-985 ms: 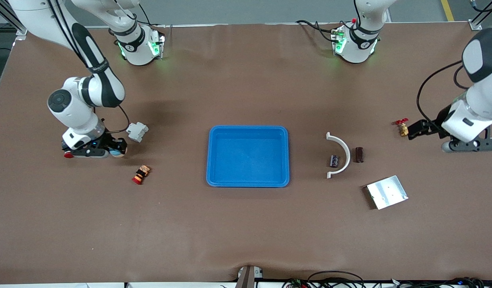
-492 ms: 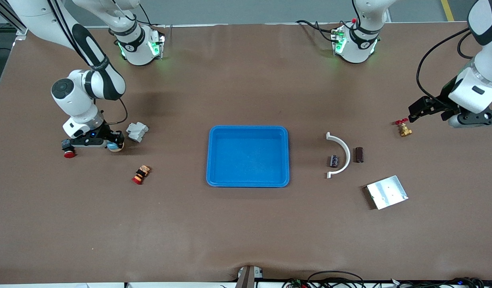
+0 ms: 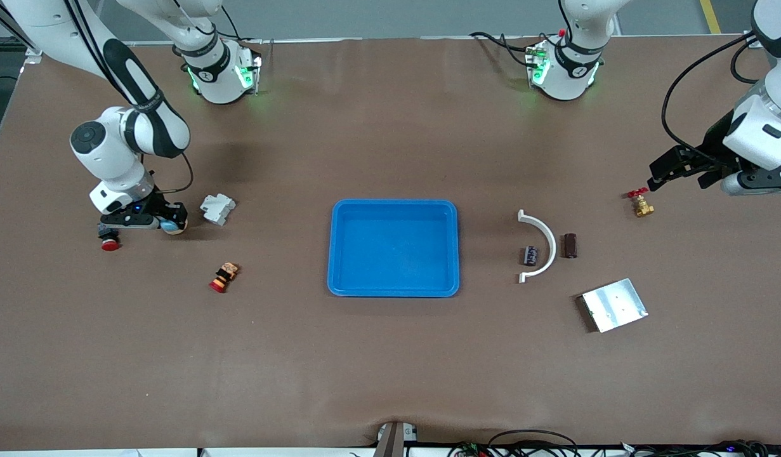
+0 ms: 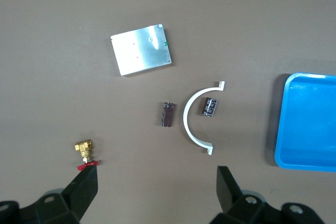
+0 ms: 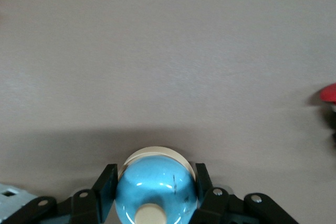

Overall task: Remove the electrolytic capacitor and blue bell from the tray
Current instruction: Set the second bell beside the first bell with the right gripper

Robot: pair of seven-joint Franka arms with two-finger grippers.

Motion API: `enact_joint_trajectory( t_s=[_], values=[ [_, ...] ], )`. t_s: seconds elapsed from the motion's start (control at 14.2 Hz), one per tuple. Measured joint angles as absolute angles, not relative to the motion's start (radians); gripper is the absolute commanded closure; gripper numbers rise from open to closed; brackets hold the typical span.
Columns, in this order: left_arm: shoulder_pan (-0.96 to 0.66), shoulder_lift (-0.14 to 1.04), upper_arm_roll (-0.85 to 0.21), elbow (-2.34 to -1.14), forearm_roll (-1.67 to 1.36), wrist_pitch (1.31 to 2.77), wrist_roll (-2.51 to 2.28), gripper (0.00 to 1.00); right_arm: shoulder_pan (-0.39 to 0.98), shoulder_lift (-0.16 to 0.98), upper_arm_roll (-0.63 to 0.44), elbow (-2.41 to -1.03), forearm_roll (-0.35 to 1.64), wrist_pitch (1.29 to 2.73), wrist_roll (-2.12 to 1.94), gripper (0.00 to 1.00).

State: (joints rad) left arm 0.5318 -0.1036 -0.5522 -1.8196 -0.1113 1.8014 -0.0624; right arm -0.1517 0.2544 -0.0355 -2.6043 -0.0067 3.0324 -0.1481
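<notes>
My right gripper [image 3: 172,223] is shut on the bell [image 3: 174,226], a shiny blue dome on a cream base. It hangs just above the table at the right arm's end. In the right wrist view the bell [image 5: 156,184] fills the space between the fingers [image 5: 104,184] of the gripper [image 5: 156,182]. The capacitor [image 3: 530,255], a short dark cylinder with pale print, lies inside a white arc [image 3: 546,238]; the left wrist view shows the capacitor [image 4: 210,106] too. My left gripper [image 3: 659,174] hangs open over the table above a brass valve [image 3: 641,205], its jaws [image 4: 156,179] empty.
A blue tray [image 3: 339,279] sits mid-table. A brown ribbed cylinder [image 3: 570,245] and a metal plate [image 3: 614,304] lie near the arc. At the right arm's end are a white block [image 3: 217,209], a red button [image 3: 110,244] and a red-and-black switch [image 3: 224,277].
The right gripper has sunk and drawn toward its base with the bell in it. The left gripper has lifted and moved toward the bases, away from the valve, still open.
</notes>
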Motion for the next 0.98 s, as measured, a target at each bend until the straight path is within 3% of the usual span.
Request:
enact_joint_trajectory(
  t_s=[0.84,0.91,0.98],
  values=[
    [0.536,-0.008,-0.547,-1.762,-0.101,1.798,-0.062,0.00,-0.159,0.256,-0.030,-2.605,-0.006,3.022,-0.147,1.00],
    [0.537,-0.001,-0.547,-1.756,-0.101,1.798,-0.062,0.00,-0.161,0.256,-0.029,-2.605,-0.006,3.022,-0.146,0.67],
    [0.538,0.004,-0.546,-1.753,-0.101,1.798,-0.062,0.00,-0.162,0.256,-0.028,-2.605,-0.006,3.022,-0.146,0.01]
  ],
)
